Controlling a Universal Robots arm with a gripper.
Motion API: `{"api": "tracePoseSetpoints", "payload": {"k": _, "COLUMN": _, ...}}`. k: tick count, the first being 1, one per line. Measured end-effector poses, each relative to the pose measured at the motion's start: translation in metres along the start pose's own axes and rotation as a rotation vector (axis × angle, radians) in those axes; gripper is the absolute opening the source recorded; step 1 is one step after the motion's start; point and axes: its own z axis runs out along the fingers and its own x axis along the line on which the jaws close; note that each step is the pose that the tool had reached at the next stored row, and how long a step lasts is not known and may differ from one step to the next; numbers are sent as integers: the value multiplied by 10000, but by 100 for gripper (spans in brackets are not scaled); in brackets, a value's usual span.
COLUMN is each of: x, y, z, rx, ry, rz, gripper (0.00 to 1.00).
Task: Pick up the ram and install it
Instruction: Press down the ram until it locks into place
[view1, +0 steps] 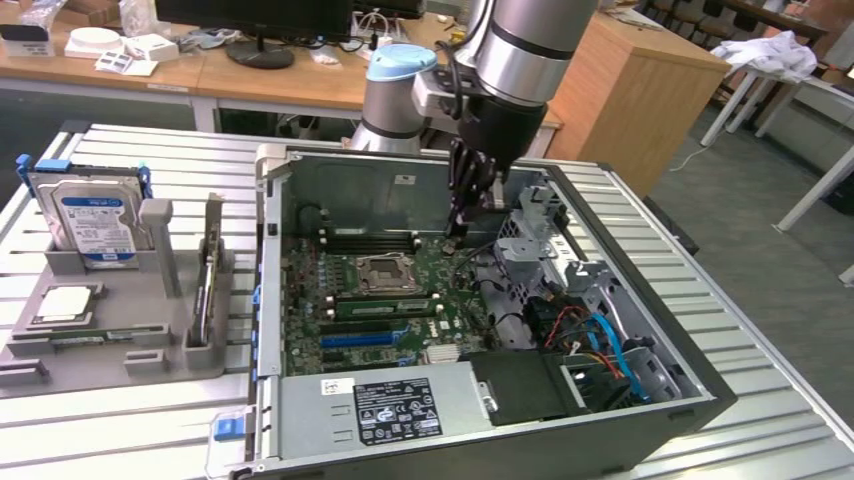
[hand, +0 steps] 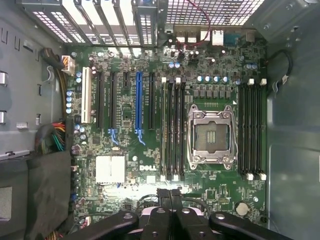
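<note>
Ram (view1: 384, 305): apparently already standing in a memory slot just beside the CPU socket (view1: 383, 272), on the side nearer the blue expansion slot (view1: 363, 340). Gripper (view1: 458, 232) clamped shut on nothing, hanging above the motherboard (view1: 304, 292). Risks: stick left half-seated if not pressed fully home; off-centre pressing with closed fingertips, flexing the board or striking the open socket.

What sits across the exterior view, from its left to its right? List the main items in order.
hard drive → processor socket → end effector → blue cables
</note>
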Motion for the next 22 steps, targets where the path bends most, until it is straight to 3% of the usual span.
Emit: {"api": "tracePoseSetpoints", "payload": {"k": 22, "x": 2, "y": -5, "z": 136, "rx": -1, "ry": 1, "rz": 0, "gripper": 11}}
